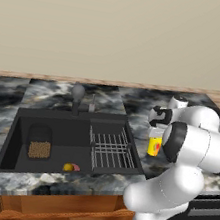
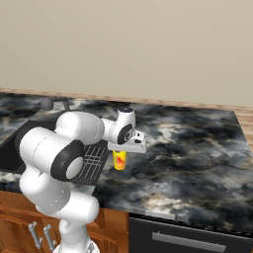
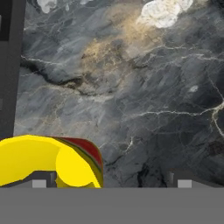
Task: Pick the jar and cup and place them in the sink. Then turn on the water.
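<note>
Left base view shows the sink, a black recessed basin set in the dark marbled bench, with a grey wire rack lying across its right part. The jar stands upright on the basin floor at the left, brown and grainy below, dark above. A tiny yellow-and-pink blob lies on the basin floor near the front wall, just left of the rack and well apart from the jar. A dark faucet rises behind the basin at its back edge.

The cup, bright yellow with a red mark, stands upright on the bench just to the right of the sink, outside the basin. The hand hangs directly over it, and the white arm's elbow hides part of the cup from this side.

Right base view gives the same from the other side: the cup stands on the bench right beside the sink's right rim, next to the rack, with the hand just above its top.

Hand view looks down on the bench with the cup's open yellow mouth and red-marked side at the lower left, the edge of the sink along the left. The fingers stand wide apart, holding nothing; whether either one touches the cup cannot be told.
</note>
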Robot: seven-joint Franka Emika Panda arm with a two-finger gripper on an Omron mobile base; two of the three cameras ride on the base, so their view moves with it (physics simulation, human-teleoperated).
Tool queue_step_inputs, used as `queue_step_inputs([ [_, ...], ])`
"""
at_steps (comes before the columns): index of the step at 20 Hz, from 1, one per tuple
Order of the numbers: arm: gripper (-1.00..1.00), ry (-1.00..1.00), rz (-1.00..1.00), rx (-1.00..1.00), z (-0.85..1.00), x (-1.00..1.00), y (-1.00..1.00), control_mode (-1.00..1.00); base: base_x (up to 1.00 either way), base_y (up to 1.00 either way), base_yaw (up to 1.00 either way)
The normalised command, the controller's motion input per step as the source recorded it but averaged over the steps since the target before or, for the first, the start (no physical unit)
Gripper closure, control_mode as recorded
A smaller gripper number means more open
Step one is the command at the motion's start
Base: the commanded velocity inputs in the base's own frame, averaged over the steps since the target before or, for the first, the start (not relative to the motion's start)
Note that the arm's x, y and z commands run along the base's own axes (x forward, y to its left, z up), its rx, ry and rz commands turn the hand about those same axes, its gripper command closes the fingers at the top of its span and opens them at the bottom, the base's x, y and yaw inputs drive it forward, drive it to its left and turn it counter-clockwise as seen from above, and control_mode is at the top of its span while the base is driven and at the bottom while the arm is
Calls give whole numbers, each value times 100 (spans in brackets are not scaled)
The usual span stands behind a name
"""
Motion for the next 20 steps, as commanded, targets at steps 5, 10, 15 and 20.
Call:
queue_step_inputs([
  [5,100,0,0,0,0,0,0,-100,0,0,0],
  [10,100,0,0,0,0,0,0,-100,0,0,0],
  [15,100,0,0,0,0,0,0,-100,0,0,0],
  [20,100,0,0,0,0,0,0,-100,0,0,0],
])
